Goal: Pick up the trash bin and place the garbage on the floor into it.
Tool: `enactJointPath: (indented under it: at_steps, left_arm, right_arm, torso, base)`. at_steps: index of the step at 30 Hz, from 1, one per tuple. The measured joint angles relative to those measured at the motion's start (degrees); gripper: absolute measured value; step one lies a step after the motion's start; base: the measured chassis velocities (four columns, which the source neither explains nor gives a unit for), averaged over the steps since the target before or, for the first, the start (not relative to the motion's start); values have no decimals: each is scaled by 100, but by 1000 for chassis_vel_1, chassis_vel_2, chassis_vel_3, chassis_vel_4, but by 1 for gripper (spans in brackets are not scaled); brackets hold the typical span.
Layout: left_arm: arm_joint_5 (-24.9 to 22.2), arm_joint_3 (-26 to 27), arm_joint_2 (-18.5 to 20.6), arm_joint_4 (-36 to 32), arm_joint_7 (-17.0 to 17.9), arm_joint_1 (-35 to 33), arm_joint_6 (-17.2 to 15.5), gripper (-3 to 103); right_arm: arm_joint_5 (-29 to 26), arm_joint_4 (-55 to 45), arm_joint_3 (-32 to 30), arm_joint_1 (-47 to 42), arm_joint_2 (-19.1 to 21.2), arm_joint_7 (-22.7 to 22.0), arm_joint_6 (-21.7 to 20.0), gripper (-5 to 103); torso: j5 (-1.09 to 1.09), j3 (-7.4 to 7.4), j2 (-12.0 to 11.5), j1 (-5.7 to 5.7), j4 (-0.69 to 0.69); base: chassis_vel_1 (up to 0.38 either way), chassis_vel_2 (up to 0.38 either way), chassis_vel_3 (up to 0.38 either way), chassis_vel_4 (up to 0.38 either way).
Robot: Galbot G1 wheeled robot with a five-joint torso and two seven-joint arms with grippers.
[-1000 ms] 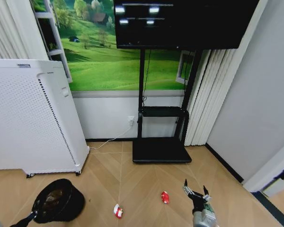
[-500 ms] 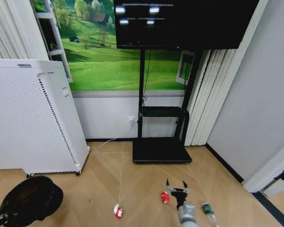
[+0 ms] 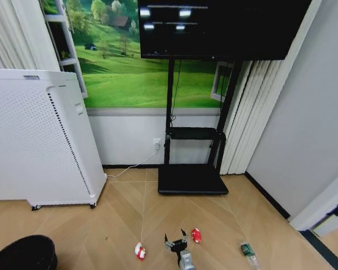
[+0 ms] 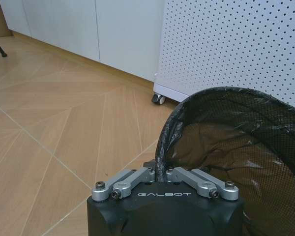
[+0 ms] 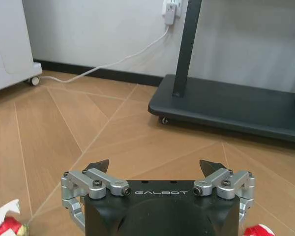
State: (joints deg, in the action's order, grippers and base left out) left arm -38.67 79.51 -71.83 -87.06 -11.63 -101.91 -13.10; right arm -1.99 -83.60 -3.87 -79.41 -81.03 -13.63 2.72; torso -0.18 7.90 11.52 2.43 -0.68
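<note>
The black mesh trash bin (image 3: 23,256) hangs low at the far left, and my left gripper (image 4: 161,170) is shut on its bag-lined rim (image 4: 221,105). Three garbage pieces lie on the wood floor: a red-and-white wrapper (image 3: 139,251), a small red crushed item (image 3: 196,235) and a clear-green bottle (image 3: 247,249). My right gripper (image 3: 176,239) is open, low over the floor between the wrapper and the red item, holding nothing. In the right wrist view its fingers spread wide (image 5: 155,166), with the wrapper (image 5: 5,223) on one side and the red item (image 5: 258,230) on the other.
A large white perforated appliance (image 3: 39,140) on casters stands at the left. The TV stand's black base (image 3: 191,179) sits against the back wall, with a white cable (image 3: 132,167) running across the floor to a socket. A grey wall closes the right side.
My right gripper has swung left, from over the green bottle to between the wrapper and the red item. The trash bin in my left gripper has moved left and higher.
</note>
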Motion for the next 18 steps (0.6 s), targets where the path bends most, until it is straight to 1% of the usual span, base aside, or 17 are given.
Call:
enactJointPath:
  at_steps: [2, 3, 5, 6, 7, 8, 9, 10, 11, 14, 17, 18]
  left_arm:
    - [-30, 3, -33, 1, -57, -49, 6, 3]
    - [-30, 3, -33, 1, -57, -49, 6, 3]
    - [-27, -15, -61, 12, -103, -43, 11, 3]
    - [-27, -15, -61, 12, -103, -43, 11, 3]
    - [-13, -51, -76, 12, -121, -10, 11, 3]
    - [-1, -87, -88, 11, -131, 30, 11, 3]
    - [2, -122, -100, 1, -140, 60, 11, 3]
    - [2, -122, -100, 1, -140, 60, 11, 3]
    - [12, -166, -115, -18, -149, 92, 5, 3]
    - [44, -240, -148, -84, -192, 127, -18, 3]
    - [79, -298, -174, -134, -268, 126, -31, 3]
    - [79, -298, -174, -134, -268, 126, -31, 3]
  right_arm:
    - [22, -154, 0, -25, 31, 70, 38, 100]
    - [22, -154, 0, -25, 31, 70, 38, 100]
    - [19, -520, -34, -97, 135, 77, 2, 100]
    - [19, -520, -34, -97, 135, 77, 2, 100]
    - [-18, -693, -74, -151, 191, 67, -23, 100]
    - [-24, -775, -106, -181, 228, 61, -20, 100]
    - [-23, -810, -169, -196, 264, 58, 4, 100]
    - [-23, -810, -169, -196, 264, 58, 4, 100]
    - [-23, -824, -215, -215, 280, 46, 40, 100]
    - [-13, -823, -298, -245, 267, 42, 66, 100]
    - [-27, -706, -459, -114, 231, 43, 62, 100]
    - [-27, -706, -459, -114, 231, 43, 62, 100]
  torso:
    - [11, 0, 0, 0, -1]
    - [11, 0, 0, 0, -1]
    - [36, 0, 0, 0, -2]
    - [36, 0, 0, 0, -2]
    - [43, 0, 0, 0, -4]
    - [42, 0, 0, 0, -7]
    - [35, 0, 0, 0, -6]
    - [35, 0, 0, 0, -6]
    - [28, 0, 0, 0, -4]
    - [29, 0, 0, 0, -4]
    - [19, 0, 1, 0, -2]
    - [19, 0, 1, 0, -2]
  base:
    - [0, 0, 0, 0]
    - [0, 0, 0, 0]
    - [0, 0, 0, 0]
    - [0, 0, 0, 0]
    - [0, 0, 0, 0]
    - [0, 0, 0, 0]
    - [26, -6, -51, -7]
    - [26, -6, -51, -7]
    - [54, -4, -51, -22]
    - [84, 40, -98, -50]
    - [143, 104, -138, -129]
    - [173, 124, -180, -155]
